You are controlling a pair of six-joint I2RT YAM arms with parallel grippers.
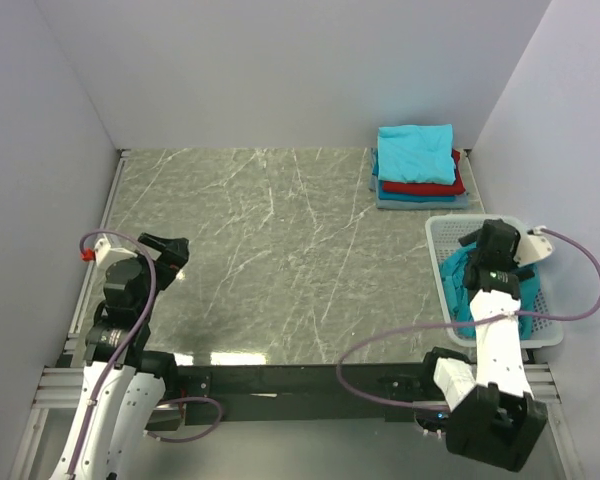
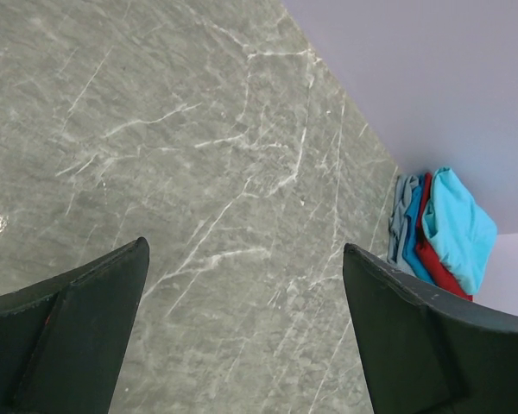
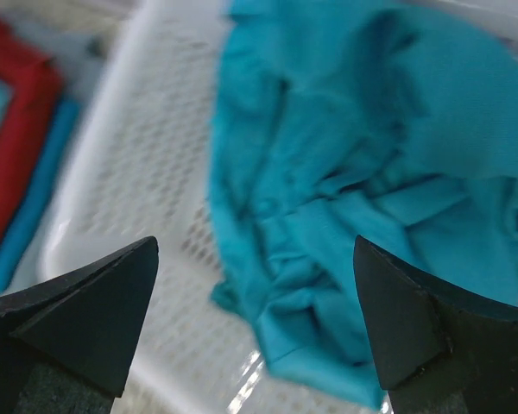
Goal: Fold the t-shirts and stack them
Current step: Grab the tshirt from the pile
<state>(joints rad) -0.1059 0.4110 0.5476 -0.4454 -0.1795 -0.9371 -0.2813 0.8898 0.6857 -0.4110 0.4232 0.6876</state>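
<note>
A stack of folded t-shirts (image 1: 418, 165) lies at the back right of the table, turquoise on top, red under it, blue and grey-blue below; it also shows in the left wrist view (image 2: 440, 233). A crumpled teal t-shirt (image 3: 363, 198) lies in the white lattice basket (image 1: 442, 240) at the right. My right gripper (image 3: 255, 319) is open and hovers just above this shirt, holding nothing; from above it (image 1: 480, 243) sits over the basket. My left gripper (image 2: 242, 323) is open and empty over bare table at the left (image 1: 172, 252).
The grey marble table (image 1: 280, 260) lies between white walls on three sides. The basket's rim (image 3: 112, 172) stands next to the folded stack (image 3: 17, 155). A black rail runs along the near edge.
</note>
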